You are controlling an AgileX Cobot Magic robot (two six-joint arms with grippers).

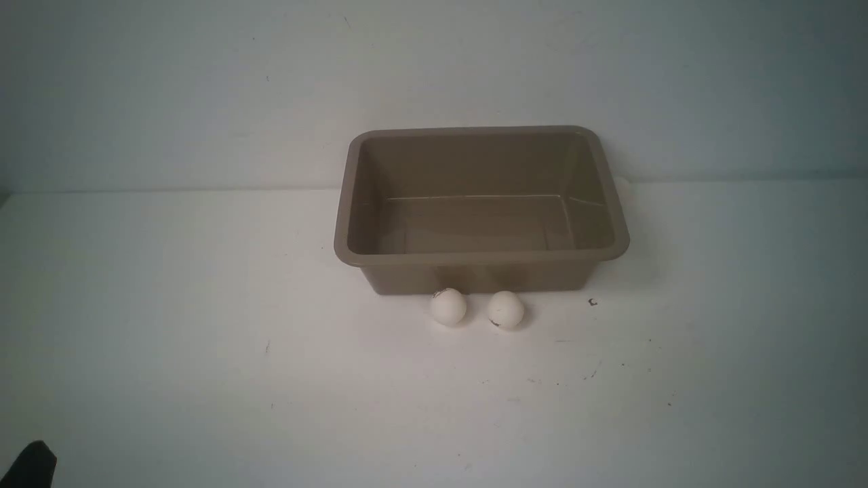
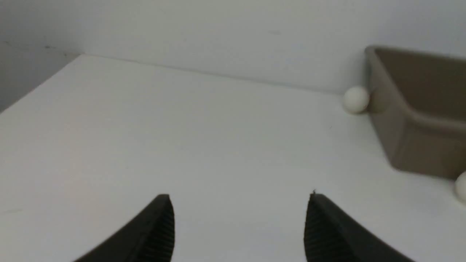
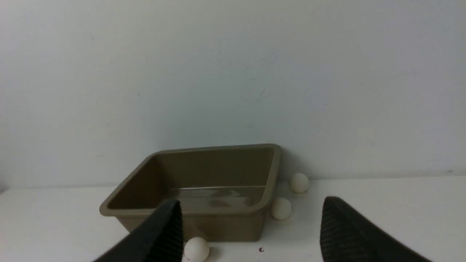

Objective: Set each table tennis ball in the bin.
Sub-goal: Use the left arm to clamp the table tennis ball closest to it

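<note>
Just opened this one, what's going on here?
Nothing is being handled yet. The bin sits empty on the white table, and the table tennis balls all lie outside it: two against its near wall, one by its left end and two by its right end. The left gripper and the right gripper are both open and empty, held back from the balls.

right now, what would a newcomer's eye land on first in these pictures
A taupe bin that looks empty stands mid-table near the back wall, the one dark shape on the white table. Two white balls lie side by side just in front of its near wall. The right wrist view shows two more balls by its right end.
</note>
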